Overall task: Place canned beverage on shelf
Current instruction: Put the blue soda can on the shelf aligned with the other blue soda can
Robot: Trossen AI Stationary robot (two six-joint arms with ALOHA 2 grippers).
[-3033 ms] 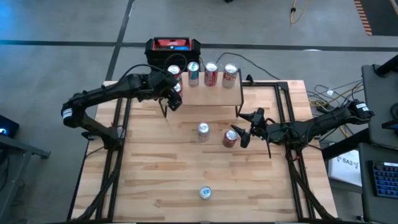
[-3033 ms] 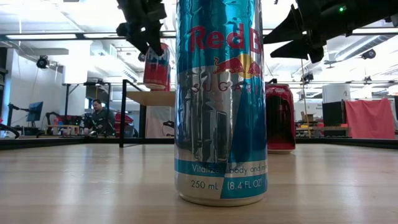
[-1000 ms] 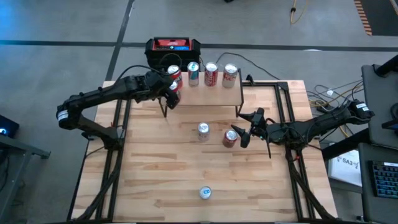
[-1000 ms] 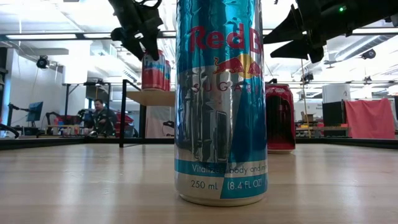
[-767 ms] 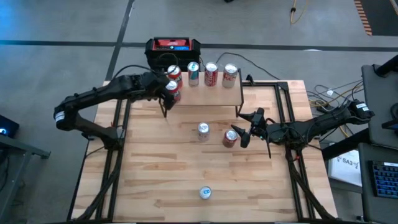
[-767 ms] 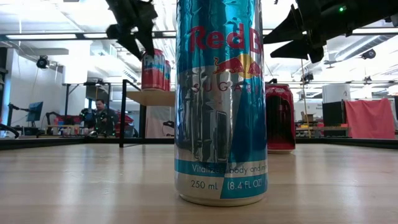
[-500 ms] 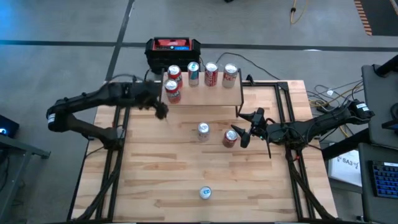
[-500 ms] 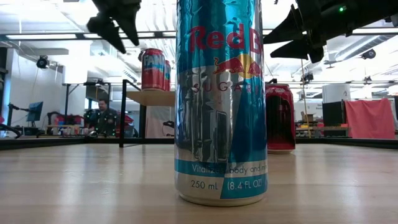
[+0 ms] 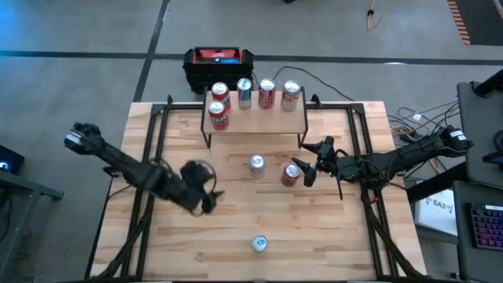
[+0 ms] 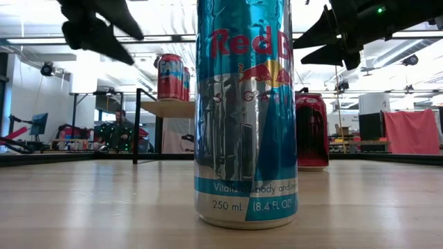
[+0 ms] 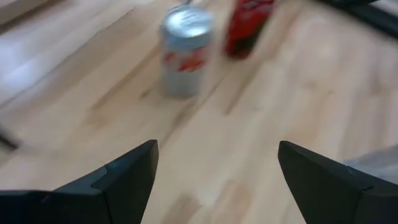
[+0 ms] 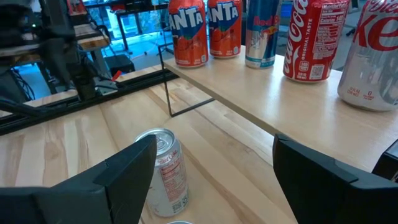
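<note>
Both arms: matte black, jointed tubular links. Left gripper (image 9: 206, 200) and right gripper (image 9: 312, 167): dark, wedge-shaped fingers (image 12: 124, 180).

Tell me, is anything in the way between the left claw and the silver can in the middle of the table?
No. Only bare table lies between the open left gripper and the silver can; the red can stands beyond it.

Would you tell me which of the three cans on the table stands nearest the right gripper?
The red can, right beside the right gripper; the silver can stands farther left, the Red Bull can near the front edge.
</note>
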